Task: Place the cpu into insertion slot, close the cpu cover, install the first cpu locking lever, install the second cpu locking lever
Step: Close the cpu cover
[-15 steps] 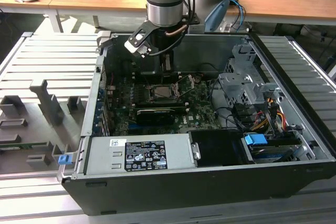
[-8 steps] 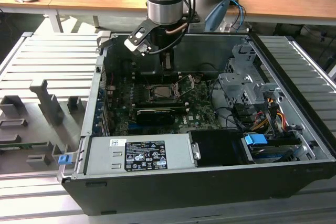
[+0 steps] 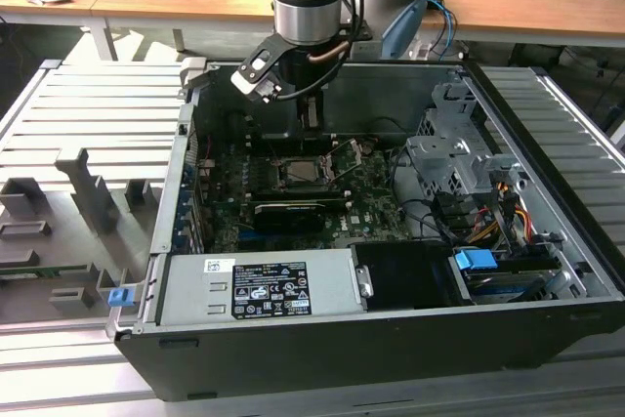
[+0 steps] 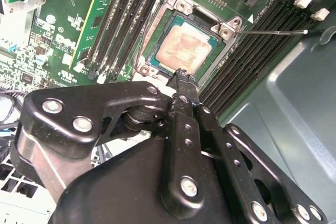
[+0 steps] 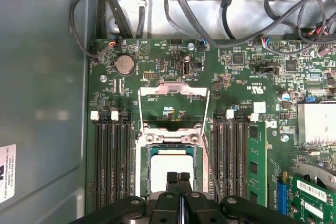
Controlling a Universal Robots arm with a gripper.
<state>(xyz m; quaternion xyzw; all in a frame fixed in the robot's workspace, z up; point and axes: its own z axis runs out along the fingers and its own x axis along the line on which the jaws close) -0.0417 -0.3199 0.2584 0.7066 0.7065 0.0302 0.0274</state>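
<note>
Claw (image 5: 178, 176), pinched together, hovers over cpu (image 5: 160, 167) between memory slots (image 5: 113, 161).

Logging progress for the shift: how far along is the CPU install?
Done: the pale silvery square cpu sits in the metal-rimmed square insertion slot. In hand: nothing; the shut black gripper hovers over the chip. Left: the silvery windowed cpu cover is flipped open, and a thin wire lever sticks out unlatched.
</note>
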